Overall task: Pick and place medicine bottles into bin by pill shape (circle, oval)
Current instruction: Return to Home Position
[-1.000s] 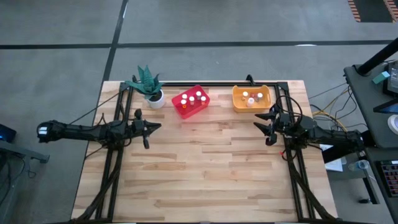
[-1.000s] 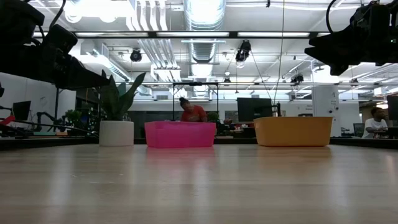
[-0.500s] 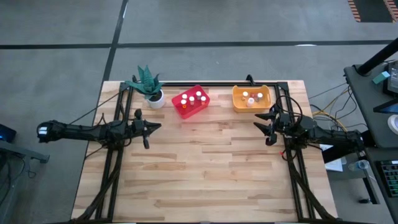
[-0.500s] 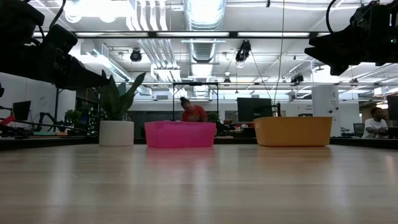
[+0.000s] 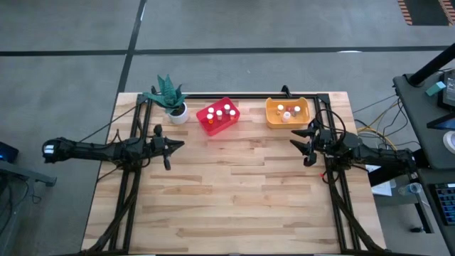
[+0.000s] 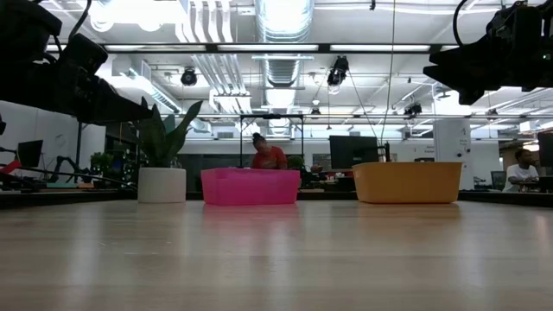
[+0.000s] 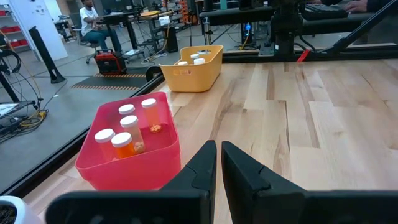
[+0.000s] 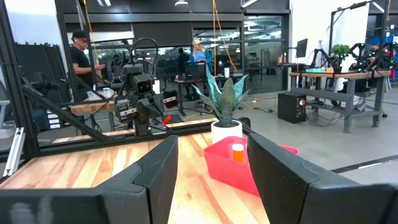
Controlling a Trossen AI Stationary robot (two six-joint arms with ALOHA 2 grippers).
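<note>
A robotics workshop: exposed ceiling ducts (image 6: 281, 47) at twelve o'clock, a monitor (image 6: 352, 152), workbench (image 8: 323, 74) and seated person (image 7: 92, 22) beyond the wooden table (image 6: 276, 259).

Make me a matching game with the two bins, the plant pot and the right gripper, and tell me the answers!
1 pink bin
2 yellow bin
3 plant pot
4 right gripper

a open, holding nothing
b white, with green leaves
c far edge, on the right arm's side
d between the pot and the other bin

Pairs: 1-d, 2-c, 3-b, 4-a
</note>
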